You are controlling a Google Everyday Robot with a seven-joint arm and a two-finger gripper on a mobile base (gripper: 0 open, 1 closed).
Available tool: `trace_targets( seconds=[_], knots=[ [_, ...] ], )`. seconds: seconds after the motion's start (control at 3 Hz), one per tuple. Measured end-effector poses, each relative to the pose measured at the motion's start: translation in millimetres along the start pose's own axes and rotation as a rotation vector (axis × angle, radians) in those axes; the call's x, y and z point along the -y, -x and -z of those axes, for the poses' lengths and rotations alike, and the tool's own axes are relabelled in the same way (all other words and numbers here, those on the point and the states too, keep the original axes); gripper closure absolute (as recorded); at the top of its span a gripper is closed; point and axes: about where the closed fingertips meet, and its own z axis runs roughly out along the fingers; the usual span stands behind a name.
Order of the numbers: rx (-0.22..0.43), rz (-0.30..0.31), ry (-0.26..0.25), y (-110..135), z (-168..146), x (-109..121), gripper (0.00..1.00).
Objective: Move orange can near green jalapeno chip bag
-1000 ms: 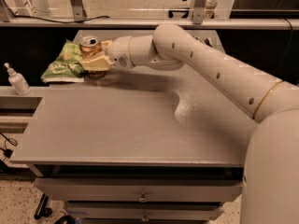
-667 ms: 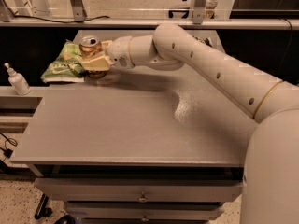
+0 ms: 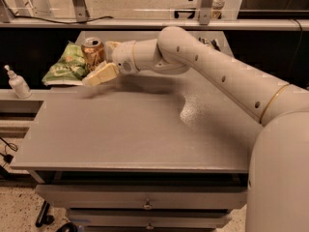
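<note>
The orange can stands upright at the table's far left, right beside the crinkled green jalapeno chip bag and touching or nearly touching it. My gripper reaches in from the right at the can. Its jaws are open, with one cream finger in front of the can's base and the other behind the can to its right. The can rests on the table between them.
A white pump bottle stands on a lower ledge left of the grey table. My arm crosses the table's right back part. A shelf rail runs behind the table, and drawers sit under its front edge.
The front finger has dropped away from the can, so more of the can shows. The can and bag stay where they were.
</note>
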Motion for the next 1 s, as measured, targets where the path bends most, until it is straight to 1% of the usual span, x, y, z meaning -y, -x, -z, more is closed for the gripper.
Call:
trace_targets(
  seconds=[0.33,0.67,1.0],
  knots=[
    [-0.003,-0.002,-0.001,-1,3,0,0.0],
    [-0.009,-0.006,-0.032,-2,24,2,0.0],
    [-0.026,-0.006,-0.097,-3,62,7,0.0]
  ],
)
